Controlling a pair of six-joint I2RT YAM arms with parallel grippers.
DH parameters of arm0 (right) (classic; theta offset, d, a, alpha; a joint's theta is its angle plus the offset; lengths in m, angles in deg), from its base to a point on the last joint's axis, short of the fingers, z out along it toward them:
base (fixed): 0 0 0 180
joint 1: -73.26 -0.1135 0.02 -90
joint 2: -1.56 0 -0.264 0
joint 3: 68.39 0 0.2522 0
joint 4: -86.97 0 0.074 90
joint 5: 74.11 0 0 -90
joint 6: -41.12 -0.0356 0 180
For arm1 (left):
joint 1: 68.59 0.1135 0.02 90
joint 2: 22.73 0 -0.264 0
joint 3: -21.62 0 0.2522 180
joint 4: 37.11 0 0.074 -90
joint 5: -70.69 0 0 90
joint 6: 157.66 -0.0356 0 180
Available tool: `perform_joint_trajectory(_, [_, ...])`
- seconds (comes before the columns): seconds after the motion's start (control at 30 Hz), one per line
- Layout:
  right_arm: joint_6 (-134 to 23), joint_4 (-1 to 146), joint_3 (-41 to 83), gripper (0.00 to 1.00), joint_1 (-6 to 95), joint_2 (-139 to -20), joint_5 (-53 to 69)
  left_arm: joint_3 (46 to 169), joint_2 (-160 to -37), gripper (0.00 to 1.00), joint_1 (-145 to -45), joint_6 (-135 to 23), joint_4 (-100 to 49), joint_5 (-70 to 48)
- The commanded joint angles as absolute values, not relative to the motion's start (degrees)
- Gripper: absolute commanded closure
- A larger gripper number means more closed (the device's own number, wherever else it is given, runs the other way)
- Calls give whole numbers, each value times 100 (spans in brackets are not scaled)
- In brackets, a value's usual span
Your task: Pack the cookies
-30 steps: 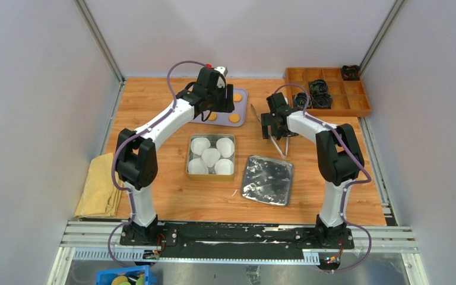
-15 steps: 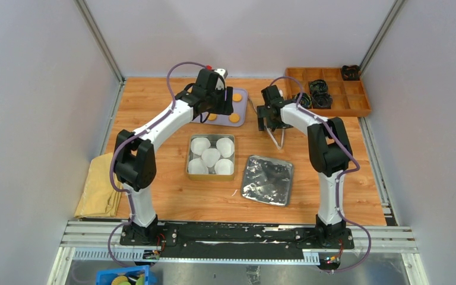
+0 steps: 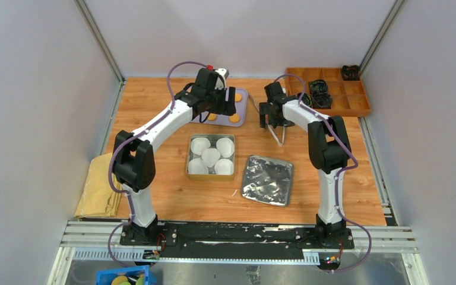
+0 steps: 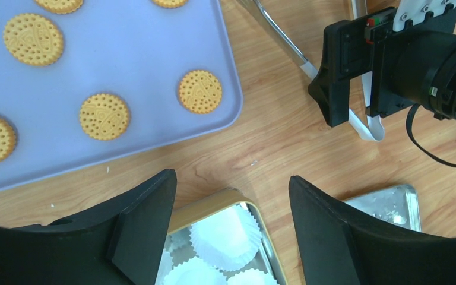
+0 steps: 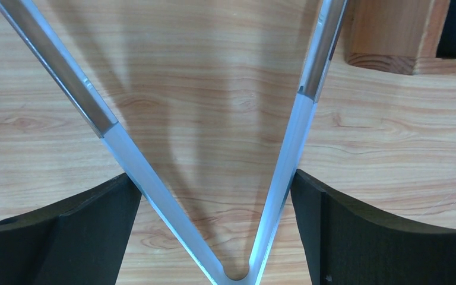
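A: Where are the cookies (image 4: 103, 116) found?

B: On the lilac tray (image 4: 154, 71), just beyond the tin (image 3: 211, 156) of paper liners (image 4: 224, 233). The left hand (image 4: 231, 228) is held spread and empty.

A: And the right hand (image 5: 217, 228)?

B: Spread around the tongs (image 5: 237, 178), whose arms rest against both fingers. If squeezed off-centre, the tongs could be twisted or slipped.

A: Anything unclear?

B: The tong tips are cut off.

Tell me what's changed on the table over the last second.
The right hand swung away from the near side toward the far edge, bringing the tongs along between its open fingers. The left hand opened wider above the purple tray. Cookies, tin of liners and foil lid stayed put.
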State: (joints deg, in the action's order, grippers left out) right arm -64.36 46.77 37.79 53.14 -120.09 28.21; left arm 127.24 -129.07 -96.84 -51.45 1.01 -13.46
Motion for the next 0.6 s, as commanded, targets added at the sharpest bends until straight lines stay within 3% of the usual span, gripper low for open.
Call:
perform_joint_trajectory(0.0, [-6475, 4399, 3856, 0, 5461, -12084, 2612, 12679, -12711, 24, -9698, -5194, 111, -1100])
perform_joint_trajectory(0.3, [-6393, 4350, 4110, 1, 5454, -12502, 2413, 12635, -12693, 24, -9698, -5245, 110, -1139])
perform_joint_trajectory(0.57, [-6364, 4350, 4032, 31, 5454, -12452, 2258, 12686, -12741, 25, -9698, -5241, 151, -1122])
